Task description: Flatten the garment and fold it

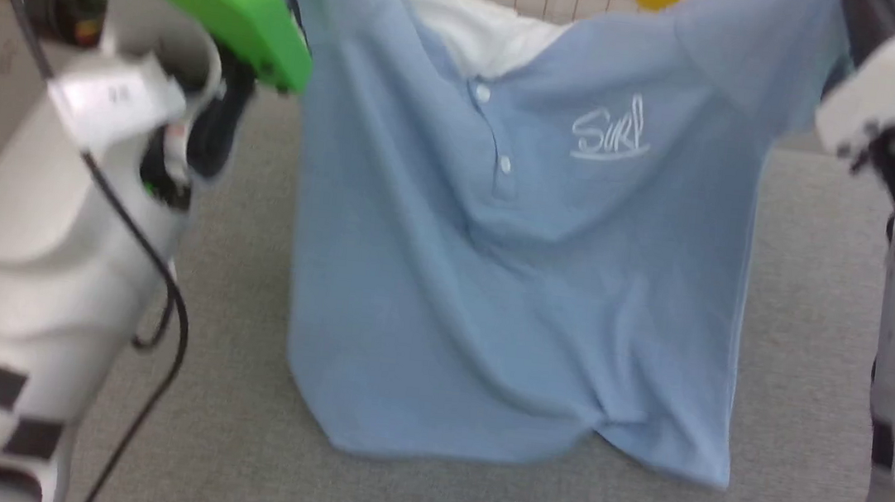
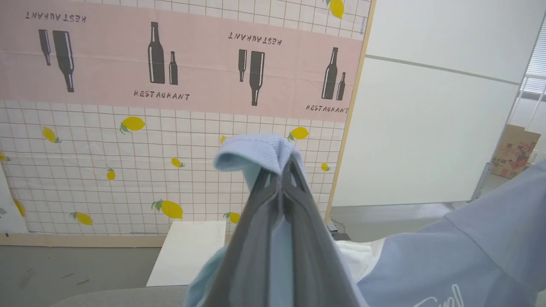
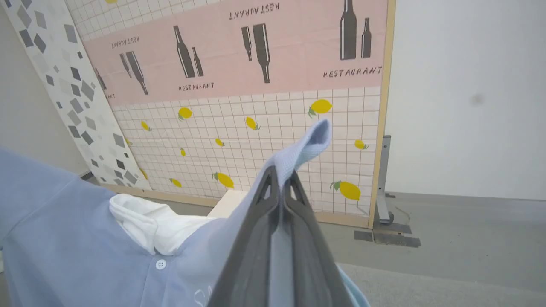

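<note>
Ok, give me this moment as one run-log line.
garment: held up, spread | left gripper: shut on garment | right gripper: shut on garment | logo side: toward head camera

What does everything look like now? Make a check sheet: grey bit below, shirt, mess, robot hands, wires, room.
Surface: grey surface, flat.
Job's things: garment hanging from its top corners, logo side toward the head camera, hem seems to reach the surface.
Clutter: nothing seen.
Grippers: left gripper shut on the garment; right gripper shut on it too.
Cables: black cable along the left arm.
Surroundings: lemon-patterned wall panel, cardboard box.
</note>
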`<state>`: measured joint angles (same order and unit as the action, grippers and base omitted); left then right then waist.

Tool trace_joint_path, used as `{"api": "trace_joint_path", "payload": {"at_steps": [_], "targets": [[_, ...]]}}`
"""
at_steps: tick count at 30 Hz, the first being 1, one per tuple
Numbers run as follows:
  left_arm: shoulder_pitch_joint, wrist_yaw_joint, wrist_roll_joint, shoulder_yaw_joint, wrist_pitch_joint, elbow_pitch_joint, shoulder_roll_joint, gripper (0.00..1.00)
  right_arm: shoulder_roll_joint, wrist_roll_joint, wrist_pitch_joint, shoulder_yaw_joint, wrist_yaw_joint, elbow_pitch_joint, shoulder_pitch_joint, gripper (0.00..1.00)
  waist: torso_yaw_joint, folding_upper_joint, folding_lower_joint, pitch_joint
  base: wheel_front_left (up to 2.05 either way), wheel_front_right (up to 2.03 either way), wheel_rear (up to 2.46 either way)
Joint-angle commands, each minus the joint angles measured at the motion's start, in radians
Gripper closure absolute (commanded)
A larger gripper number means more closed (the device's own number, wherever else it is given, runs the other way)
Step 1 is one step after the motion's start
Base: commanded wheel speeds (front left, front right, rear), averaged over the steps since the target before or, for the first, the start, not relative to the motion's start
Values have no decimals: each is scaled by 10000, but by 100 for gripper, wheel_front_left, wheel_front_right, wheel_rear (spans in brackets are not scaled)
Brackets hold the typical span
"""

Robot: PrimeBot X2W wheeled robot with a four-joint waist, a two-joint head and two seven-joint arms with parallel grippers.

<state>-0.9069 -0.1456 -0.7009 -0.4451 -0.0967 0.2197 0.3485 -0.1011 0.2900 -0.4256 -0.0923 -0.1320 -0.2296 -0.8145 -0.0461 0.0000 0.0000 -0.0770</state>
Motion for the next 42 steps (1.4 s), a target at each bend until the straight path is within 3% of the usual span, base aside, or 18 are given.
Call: {"api": "trace_joint_path", "payload": {"at_steps": [1,6,13,17,27,36,42], "targets": [[-486,99,186,-39,-41,345,-10,100,27,-160,214,69,13,-249,-521,100,328,0,0,461,0,0,0],[-2005,127,733,-38,106,1664,168,100,132,-686,933,298,13,-1494,-2121,100,539,0,0,648,0,0,0],[-3281,180,504,108,-691,2986,176,100,305,-1305,859,275,13,-3384,-3697,100,811,0,0,542,0,0,0],[-3961,88,317,220,-1096,3256,25,100,428,-1665,355,-160,13,-4300,-4599,100,937,0,0,-24,0,0,0],[-5767,-80,574,213,-809,3475,-379,100,504,-2763,924,-476,13,-5123,-6653,100,1182,0,0,-2361,0,0,0],[-7202,-124,871,735,1563,3141,-692,100,272,-4661,3191,-144,13,-4747,-8305,100,1112,0,0,-4423,0,0,0],[-7434,352,811,1031,3118,3206,-888,100,-401,-5603,4950,773,13,-4999,-8825,100,819,0,0,-5004,0,0,0]]}}
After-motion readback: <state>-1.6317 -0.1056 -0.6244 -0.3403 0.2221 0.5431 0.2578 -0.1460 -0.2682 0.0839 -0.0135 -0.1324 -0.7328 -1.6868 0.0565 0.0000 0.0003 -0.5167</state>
